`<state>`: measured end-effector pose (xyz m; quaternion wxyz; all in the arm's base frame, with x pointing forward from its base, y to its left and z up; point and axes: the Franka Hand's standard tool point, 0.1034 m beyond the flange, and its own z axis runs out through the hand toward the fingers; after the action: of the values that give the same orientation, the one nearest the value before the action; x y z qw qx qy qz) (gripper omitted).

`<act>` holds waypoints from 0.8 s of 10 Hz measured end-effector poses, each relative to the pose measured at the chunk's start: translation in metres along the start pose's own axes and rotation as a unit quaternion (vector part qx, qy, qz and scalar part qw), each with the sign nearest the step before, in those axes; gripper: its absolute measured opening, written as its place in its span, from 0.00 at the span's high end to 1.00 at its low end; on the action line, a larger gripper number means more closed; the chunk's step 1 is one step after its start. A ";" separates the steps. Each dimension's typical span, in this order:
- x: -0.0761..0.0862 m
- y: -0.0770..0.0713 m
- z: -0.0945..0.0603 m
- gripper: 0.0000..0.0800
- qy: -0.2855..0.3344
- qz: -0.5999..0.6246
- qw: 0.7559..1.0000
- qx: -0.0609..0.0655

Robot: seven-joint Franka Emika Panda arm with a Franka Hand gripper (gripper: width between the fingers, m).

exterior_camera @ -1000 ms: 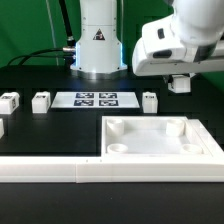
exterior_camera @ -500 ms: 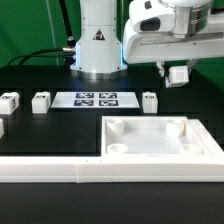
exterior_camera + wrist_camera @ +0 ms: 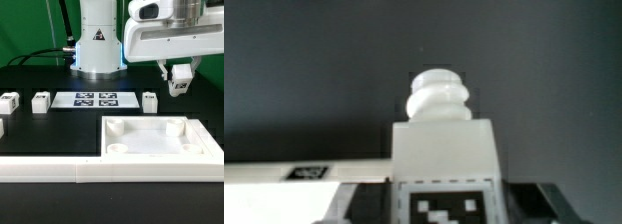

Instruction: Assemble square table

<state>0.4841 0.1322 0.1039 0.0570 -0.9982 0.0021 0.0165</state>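
Pincer: the gripper [image 3: 180,74] was closed on one leg [image 3: 181,87] and held it in the air, at the exterior view's right.
Held leg: its tagged face was turned toward the wrist camera, and the screw tip [image 3: 438,92] pointed away from the fingers.
Table part: the square table top [image 3: 160,152] lay flat on the black table [image 3: 50,130], sockets up, just beside the long rail [image 3: 60,171].
Other parts: three loose legs [image 3: 41,100] stood in a row with the marker board [image 3: 96,99], well apart from the held one.
Step in hand: most likely carrying the leg to a corner socket [image 3: 178,126] (this one looked the nearest).
How to do it well: first bring the screw tip directly over the middle of the socket, with the leg vertical; then go down straight and slowly.
Care: I would turn only after the tip sits inside the hole, because a tilted start can jam.
Risk: the slab may slide when pushed sideways, so the force should go downward only.
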 end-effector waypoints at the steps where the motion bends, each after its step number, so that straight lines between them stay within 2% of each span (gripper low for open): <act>1: 0.014 -0.001 -0.005 0.64 0.037 0.000 0.999 0.004; 3: 0.033 -0.005 -0.012 0.64 0.108 -0.002 0.994 0.011; 4: 0.035 -0.006 -0.014 0.64 0.130 -0.005 0.991 0.013; 5: 0.038 -0.008 -0.016 0.64 0.178 -0.008 0.984 0.017; 6: 0.035 -0.009 -0.014 0.64 0.209 -0.011 0.978 0.020; 8: 0.036 -0.009 -0.011 0.64 0.222 -0.016 0.975 0.021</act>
<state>0.5203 0.1399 0.1148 0.0758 -0.9754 -0.0008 -0.2069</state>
